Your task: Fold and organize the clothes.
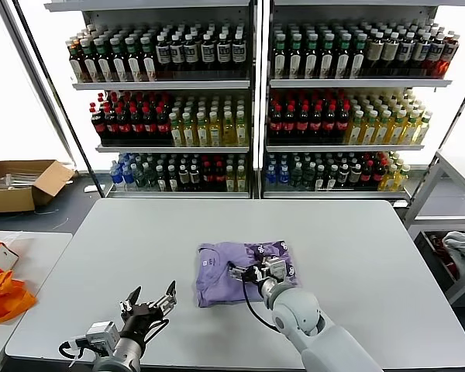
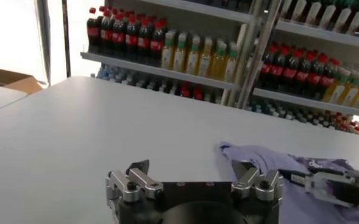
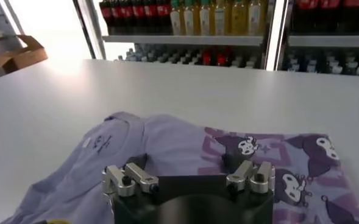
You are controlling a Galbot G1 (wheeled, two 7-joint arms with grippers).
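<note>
The clothes are one lavender T-shirt (image 1: 234, 270), folded into a rough rectangle near the middle of the grey table (image 1: 356, 256). Its dark purple-and-white print (image 3: 289, 167) faces up along one side. My right gripper (image 1: 257, 271) hovers open just over the shirt's front part, with nothing between its fingers (image 3: 137, 165). Open and empty too, my left gripper (image 1: 150, 299) stands near the table's front edge, left of the shirt and apart from it. The left wrist view shows the shirt (image 2: 270, 159) beyond that gripper (image 2: 189, 168), with the right gripper (image 2: 325, 182) over it.
Shelves of bottled drinks (image 1: 248, 101) stand behind the table. An orange bag (image 1: 1, 293) lies on a side table at the left, a cardboard box (image 1: 19, 182) on the floor beyond it. A whitish cloth (image 1: 463, 249) sits in a rack at the right.
</note>
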